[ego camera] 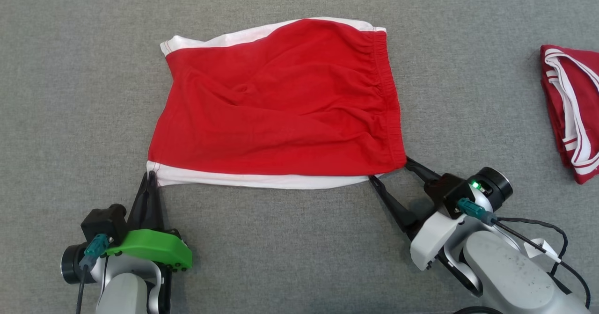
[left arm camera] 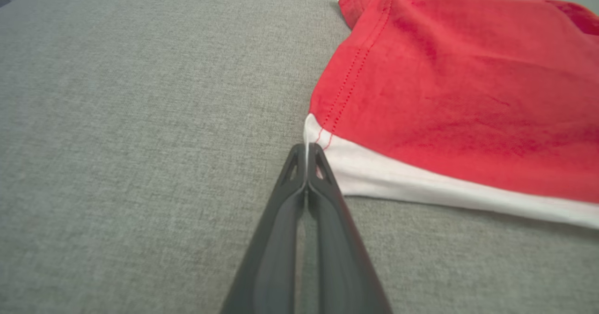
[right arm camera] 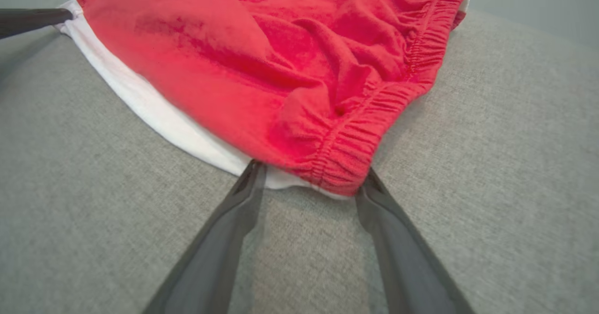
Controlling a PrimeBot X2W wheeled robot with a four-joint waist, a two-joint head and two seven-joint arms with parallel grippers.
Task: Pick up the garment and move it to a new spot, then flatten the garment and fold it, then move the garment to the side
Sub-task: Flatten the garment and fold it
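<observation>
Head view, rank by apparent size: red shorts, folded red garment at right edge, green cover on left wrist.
1. red shorts, largest by far.
2. folded red garment, though cropped by the frame edge.
3. green cover, smallest, despite sitting nearer the camera.

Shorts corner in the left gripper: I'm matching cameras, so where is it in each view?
Head view: shorts corner, lower left, in the left gripper.
Left wrist view: corner at centre, above the left gripper.
Right wrist view: corner at top left.
Shared landmark: white band along the near edge.
</observation>
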